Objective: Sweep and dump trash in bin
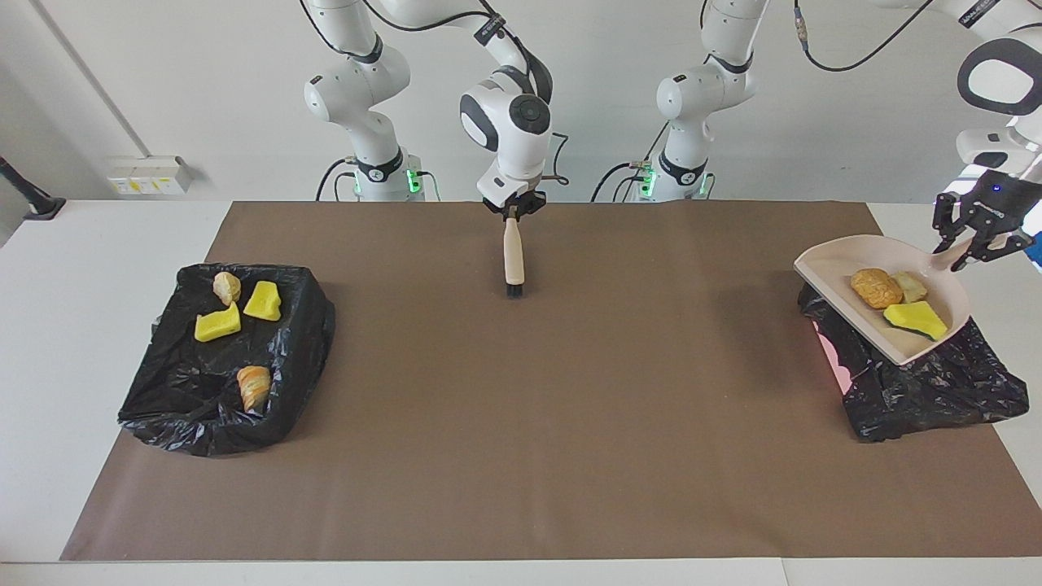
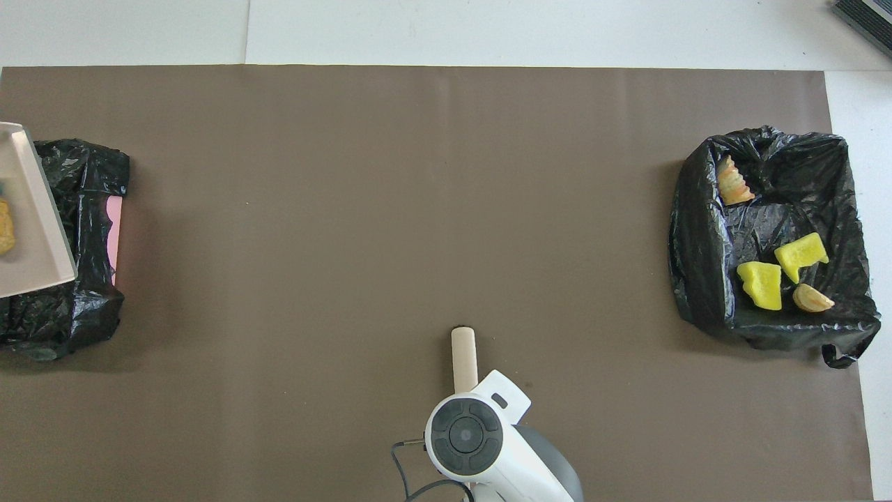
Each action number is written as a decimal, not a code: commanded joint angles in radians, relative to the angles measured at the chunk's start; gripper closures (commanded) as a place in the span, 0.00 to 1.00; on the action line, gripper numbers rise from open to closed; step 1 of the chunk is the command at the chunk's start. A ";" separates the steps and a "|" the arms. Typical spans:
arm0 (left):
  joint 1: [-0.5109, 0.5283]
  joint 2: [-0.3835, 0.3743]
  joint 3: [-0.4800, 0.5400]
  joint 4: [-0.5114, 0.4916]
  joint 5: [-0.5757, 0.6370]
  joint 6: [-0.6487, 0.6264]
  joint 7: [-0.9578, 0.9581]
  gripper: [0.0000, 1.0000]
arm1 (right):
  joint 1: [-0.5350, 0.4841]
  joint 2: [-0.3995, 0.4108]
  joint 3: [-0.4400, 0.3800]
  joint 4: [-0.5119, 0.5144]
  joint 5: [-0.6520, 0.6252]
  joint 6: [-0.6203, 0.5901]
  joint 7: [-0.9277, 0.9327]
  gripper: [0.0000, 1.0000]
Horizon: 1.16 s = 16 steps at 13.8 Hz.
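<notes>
The left gripper (image 1: 977, 244) clamps the dustpan (image 1: 830, 273) handle over the bin (image 1: 936, 382) at the table's end (three trash scraps (image 1: 875, 287) aboard); the right gripper (image 1: 513, 209), closed, holds the brush (image 1: 514, 256).

Crinkly glossy black plastic bin liner (image 1: 936, 391), smooth beige plastic dustpan (image 1: 838, 273), matt brown paper table cover (image 1: 570, 423).
</notes>
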 commanded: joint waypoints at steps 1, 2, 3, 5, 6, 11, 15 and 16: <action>0.032 0.022 0.021 0.047 0.090 -0.043 0.033 1.00 | 0.002 0.006 -0.001 -0.012 0.017 0.031 0.001 1.00; 0.029 0.025 0.021 0.047 0.132 -0.034 0.031 1.00 | 0.002 0.006 -0.001 -0.012 0.019 0.031 0.001 1.00; 0.020 0.028 0.021 0.047 0.172 -0.008 0.030 1.00 | 0.001 0.008 -0.001 -0.012 0.031 0.031 -0.007 0.90; 0.017 0.055 0.021 0.048 0.247 0.067 0.030 1.00 | -0.002 0.014 -0.001 -0.010 0.048 0.031 -0.040 0.27; 0.017 0.069 0.021 0.050 0.260 0.082 0.028 1.00 | -0.005 0.020 -0.001 0.001 0.048 0.023 -0.062 0.00; -0.001 0.101 0.020 0.045 0.450 0.173 0.010 1.00 | -0.091 0.060 -0.010 0.105 0.011 0.031 -0.093 0.00; -0.029 0.082 0.021 0.001 0.559 0.164 -0.001 1.00 | -0.249 0.037 -0.012 0.206 -0.071 0.014 -0.100 0.00; -0.035 0.071 0.021 -0.013 0.587 0.162 -0.004 1.00 | -0.276 0.026 -0.013 0.218 -0.088 0.012 -0.100 0.00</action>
